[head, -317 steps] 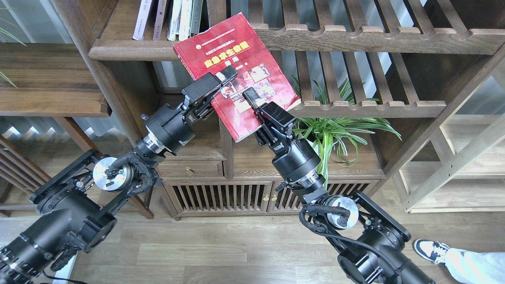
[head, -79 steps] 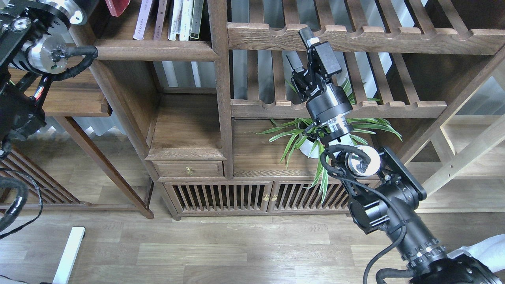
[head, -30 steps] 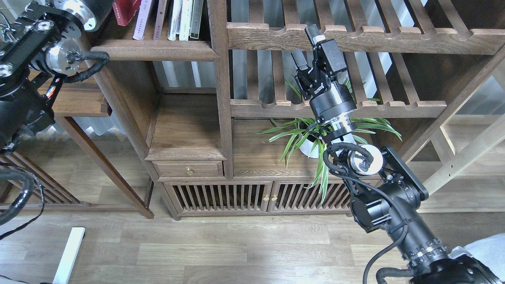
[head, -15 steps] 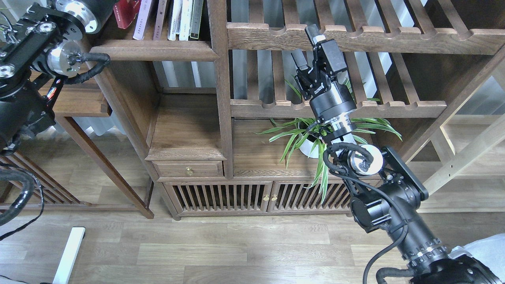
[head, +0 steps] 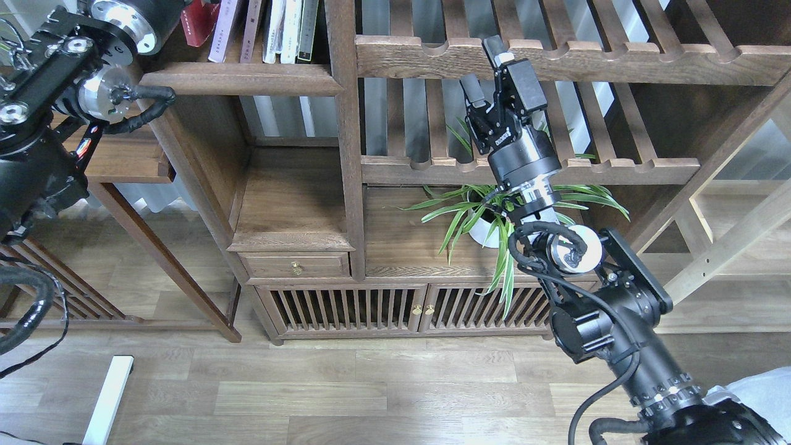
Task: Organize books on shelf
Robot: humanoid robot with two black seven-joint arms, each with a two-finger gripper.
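The right gripper [head: 484,65] points up before the slatted rack [head: 556,59], fingers parted, grasping nothing. Its label is too small to read. The left arm's end leaves the top edge, its pincer unseen. The red book [head: 199,25] stands at the shelf's [head: 241,79] left end.

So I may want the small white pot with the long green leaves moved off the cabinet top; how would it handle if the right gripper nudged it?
The white pot with long green leaves would probably tip easily: the foliage spreads far wider than the pot. The leaves look floppy and would bend rather than push it. The right gripper, open, hangs above it.
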